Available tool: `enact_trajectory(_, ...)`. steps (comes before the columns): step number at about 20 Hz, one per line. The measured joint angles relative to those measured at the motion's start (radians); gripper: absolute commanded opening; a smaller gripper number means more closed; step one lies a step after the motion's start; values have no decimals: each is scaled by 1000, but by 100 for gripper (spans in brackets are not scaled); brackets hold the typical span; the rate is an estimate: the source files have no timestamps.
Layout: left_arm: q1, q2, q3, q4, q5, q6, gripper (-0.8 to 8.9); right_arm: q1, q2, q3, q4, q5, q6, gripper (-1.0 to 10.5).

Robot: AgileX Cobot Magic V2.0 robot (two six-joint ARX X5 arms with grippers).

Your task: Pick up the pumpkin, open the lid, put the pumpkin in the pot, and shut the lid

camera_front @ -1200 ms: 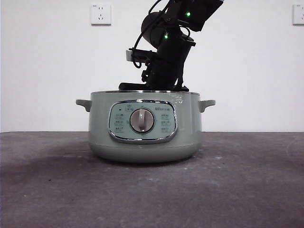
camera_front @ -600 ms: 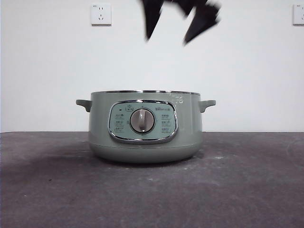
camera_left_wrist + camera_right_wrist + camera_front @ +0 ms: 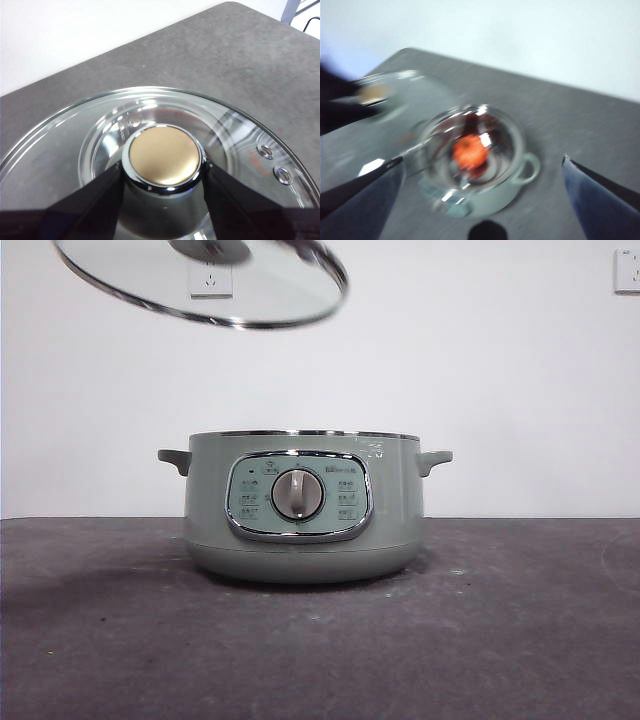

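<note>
The sage-green pot stands uncovered in the middle of the table. The pumpkin lies inside it; it shows only in the blurred right wrist view, where the pot is seen from high above. The glass lid hangs tilted in the air, above and to the left of the pot. My left gripper is shut on the lid's knob, above the chrome-rimmed glass. My right gripper is open and empty, high over the pot. The lid also shows in the right wrist view.
The dark grey table runs out on both sides of the pot and in front of it. A white wall stands behind, with a socket at the top right and another one behind the lid.
The arm that reached down into the pot has risen out of the front view. The lid has come into view at the top left, held in the air.
</note>
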Motion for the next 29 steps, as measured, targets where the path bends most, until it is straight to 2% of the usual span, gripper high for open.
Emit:
enact_trajectory(4,-14,103,0,89,3,7,-9,11,-40,0,-93,-98,19,599)
enact_trajectory(8,-29,197,0,173,8,7,-9,18,-57,0,-170,-148,28,599)
enact_trajectory(13,-39,293,0,266,6,7,-8,35,-63,0,-240,-150,32,599)
enact_trajectory(19,-40,406,0,337,5,8,-9,44,-77,0,-251,-150,32,599)
enact_trajectory(29,-44,426,0,359,8,7,-9,44,-85,0,-251,-150,32,598)
